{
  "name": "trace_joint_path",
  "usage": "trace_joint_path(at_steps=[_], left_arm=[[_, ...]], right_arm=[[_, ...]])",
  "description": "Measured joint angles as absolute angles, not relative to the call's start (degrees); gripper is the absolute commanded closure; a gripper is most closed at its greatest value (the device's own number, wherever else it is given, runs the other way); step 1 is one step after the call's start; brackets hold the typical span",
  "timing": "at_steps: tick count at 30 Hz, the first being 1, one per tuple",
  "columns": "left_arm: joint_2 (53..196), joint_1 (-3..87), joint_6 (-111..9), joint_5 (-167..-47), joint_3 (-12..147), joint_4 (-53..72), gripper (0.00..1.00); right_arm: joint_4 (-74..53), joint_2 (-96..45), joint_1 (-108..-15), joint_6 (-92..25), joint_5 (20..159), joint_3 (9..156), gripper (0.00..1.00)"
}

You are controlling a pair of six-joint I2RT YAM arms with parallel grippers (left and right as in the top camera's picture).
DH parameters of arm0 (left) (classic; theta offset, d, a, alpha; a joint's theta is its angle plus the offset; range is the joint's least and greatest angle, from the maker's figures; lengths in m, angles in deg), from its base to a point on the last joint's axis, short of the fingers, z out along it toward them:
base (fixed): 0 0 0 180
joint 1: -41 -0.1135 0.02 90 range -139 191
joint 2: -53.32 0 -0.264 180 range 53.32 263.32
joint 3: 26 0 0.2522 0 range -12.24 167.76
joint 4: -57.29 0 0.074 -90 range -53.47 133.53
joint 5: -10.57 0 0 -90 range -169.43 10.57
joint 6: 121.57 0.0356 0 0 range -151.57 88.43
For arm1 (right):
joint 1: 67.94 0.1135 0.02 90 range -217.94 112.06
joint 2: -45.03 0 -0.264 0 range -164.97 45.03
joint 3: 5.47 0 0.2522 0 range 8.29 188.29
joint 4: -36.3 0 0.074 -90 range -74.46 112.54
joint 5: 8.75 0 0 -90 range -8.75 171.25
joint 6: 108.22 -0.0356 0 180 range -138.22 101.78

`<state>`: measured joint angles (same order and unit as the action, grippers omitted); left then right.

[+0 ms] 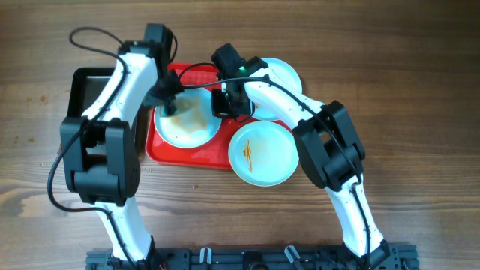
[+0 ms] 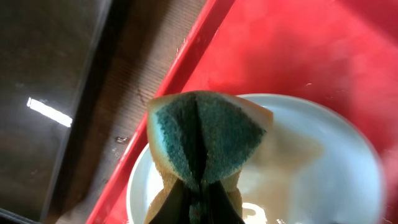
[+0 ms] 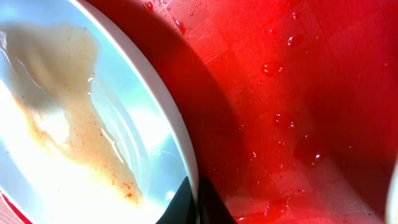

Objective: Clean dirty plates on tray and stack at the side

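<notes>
The scrubbing step is in hand: the left gripper (image 2: pixel 194 204) is clamped on a sponge (image 2: pixel 208 134) held above the smeared plate (image 1: pixel 192 124) on the red tray (image 1: pixel 178 155). The right gripper (image 3: pixel 196 200) is closed, apparently pinching that plate's rim. Next, the sponge must sweep off the sauce film.

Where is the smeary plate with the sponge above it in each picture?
Overhead: the smeary plate lies on the tray's left half.
Left wrist: smeary plate at lower right, under the sponge.
Right wrist: smeary plate fills the left side.
Shared landmark: the red tray beneath it.
</notes>
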<state>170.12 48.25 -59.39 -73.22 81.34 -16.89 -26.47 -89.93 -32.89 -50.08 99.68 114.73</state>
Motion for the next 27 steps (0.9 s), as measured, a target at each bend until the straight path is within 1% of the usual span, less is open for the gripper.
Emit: trace_joint_path(at_steps=[4,6,8,9,10,14,15,16,17,21,27], left_arm=[[170.12,48.2,-57.79,-73.59,88.64,-25.5,0.96],[170.12,48.16,-56.26,-73.98,91.57,-29.52,0.96],[170.03,47.85,-54.55,-74.4,93.69,-33.02,0.96],[170.01,47.55,-54.14,-74.59,94.06,-34.07,0.96],[169.98,47.46,-53.68,-74.68,94.17,-34.51,0.96],[169.85,42.39,-52.63,-75.23,94.43,-36.17,0.96],[169.85,40.77,-52.59,-75.23,94.43,-35.99,0.96],[169.85,38.56,-52.39,-75.23,94.43,-35.62,0.96],[169.85,36.22,-52.26,-75.21,94.43,-35.01,0.96],[169.85,28.86,-52.15,-75.23,94.45,-33.41,0.96],[169.85,27.11,-51.98,-76.32,94.45,-33.28,0.96]], right_arm=[[-26.49,-89.93,-32.89,-50.08,99.68,114.73,0.95],[-26.49,-89.93,-32.89,-50.08,99.68,114.73,0.93],[-26.47,-89.93,-32.89,-50.06,99.66,114.73,0.8],[-26.47,-89.93,-32.89,-50.23,99.66,114.73,0.75],[-26.23,-89.93,-32.89,-49.84,99.84,114.73,0.74],[-24.46,-89.93,-32.61,-51.06,100.17,114.51,0.75],[-23.94,-89.93,-32.48,-51.48,100.3,114.36,0.8],[-23.13,-89.91,-32.21,-52.09,100.38,113.96,0.9],[-22.62,-89.91,-32.02,-52.64,100.56,113.63,0.96],[-22.36,-89.89,-31.73,-53.42,100.73,113.02,0.96],[-23.04,-89.71,-32.13,-53.45,101.0,113.04,0.96]])
